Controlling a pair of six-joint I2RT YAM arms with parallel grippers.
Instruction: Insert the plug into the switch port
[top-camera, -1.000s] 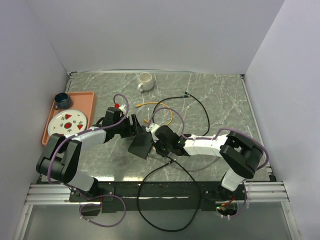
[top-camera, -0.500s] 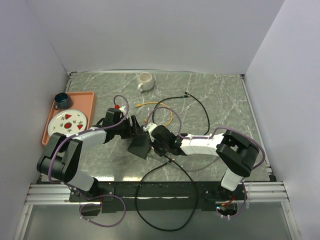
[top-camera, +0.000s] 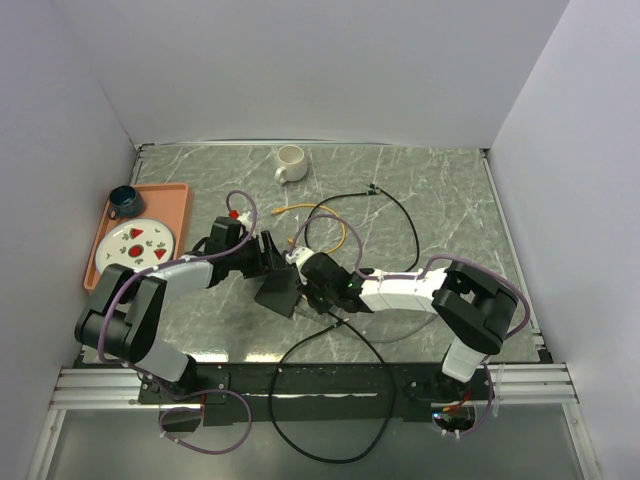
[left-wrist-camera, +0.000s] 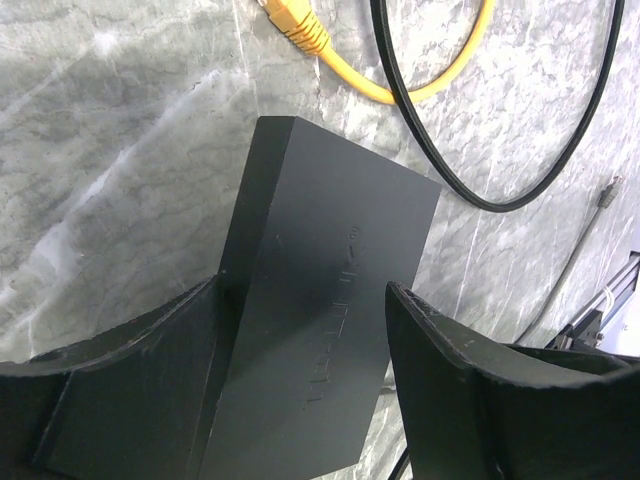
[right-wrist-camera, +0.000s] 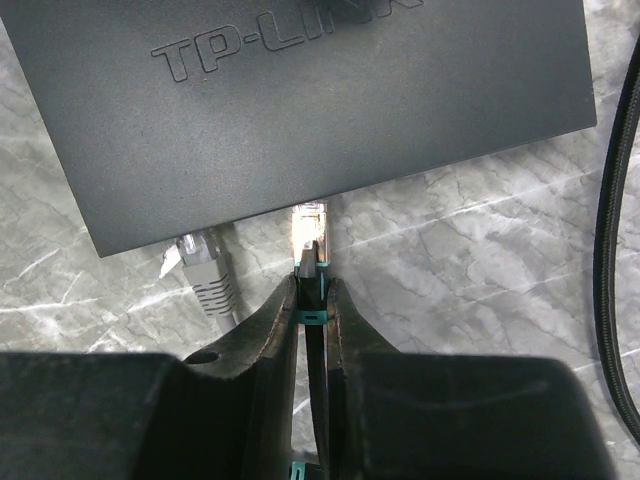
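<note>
The flat matte-black switch box (top-camera: 279, 289) lies mid-table; it also shows in the left wrist view (left-wrist-camera: 320, 320) and the right wrist view (right-wrist-camera: 300, 90). My left gripper (left-wrist-camera: 305, 350) is closing on the box, one finger on each side. My right gripper (right-wrist-camera: 312, 295) is shut on the plug (right-wrist-camera: 311, 225), a clear connector on a black cable with teal ties. The plug's tip is at the box's near edge, where the switch port is hidden under the rim. A grey plug (right-wrist-camera: 203, 265) sits in the same edge to the left. In the top view my right gripper (top-camera: 312, 285) is against the box's right edge.
A yellow cable (top-camera: 325, 222) and black cables (top-camera: 400, 215) lie behind and beside the box. A white cup (top-camera: 290, 162) stands at the back. An orange tray (top-camera: 172, 196) at the left holds a plate and a dark cup.
My right gripper has moved only slightly left toward the box with the plug. The left gripper and box have barely shifted.
</note>
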